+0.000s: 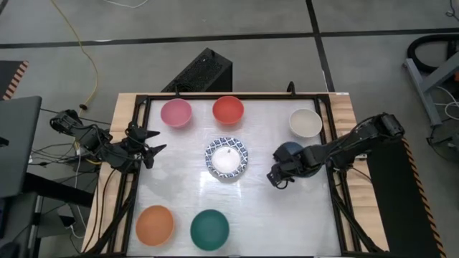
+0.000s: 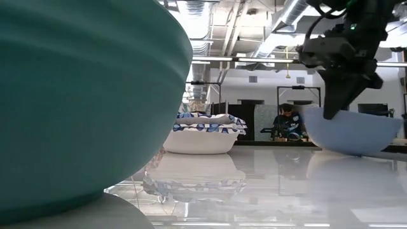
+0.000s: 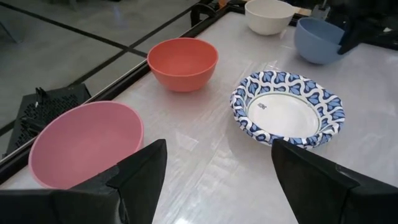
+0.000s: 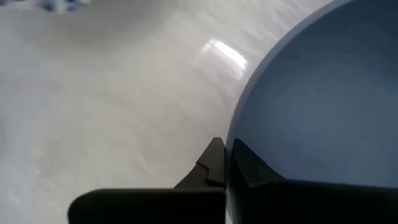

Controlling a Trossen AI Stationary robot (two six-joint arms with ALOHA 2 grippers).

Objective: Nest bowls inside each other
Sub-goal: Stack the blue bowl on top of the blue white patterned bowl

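- Along the near edge of the table [image 1: 179,193] sit the orange bowl [image 1: 155,224], by the near-left corner, and the dark green bowl [image 1: 209,229] just to its right, apart from it; the green one fills the left of the low view.
- At the table's middle stands the stack of white bowls with blue-patterned rims [image 1: 226,158], clear of every other bowl.
- At the left edge, about halfway along it, the left claw [image 1: 147,147] waits with its fingers spread and nothing between them, pointing toward the middle.
- Toward the right edge, level with the stack, the right claw [image 1: 281,174] has its fingers pressed together on the rim of the dark blue bowl [image 1: 292,153], one finger inside and one outside; the low view shows that bowl tilted, near the table surface.
- Near the far-right corner sits the cream bowl [image 1: 305,122], just beyond the blue one.
- Along the far edge stand the pink bowl [image 1: 176,112] and, to its right, the red bowl [image 1: 228,109], side by side with a gap between them.
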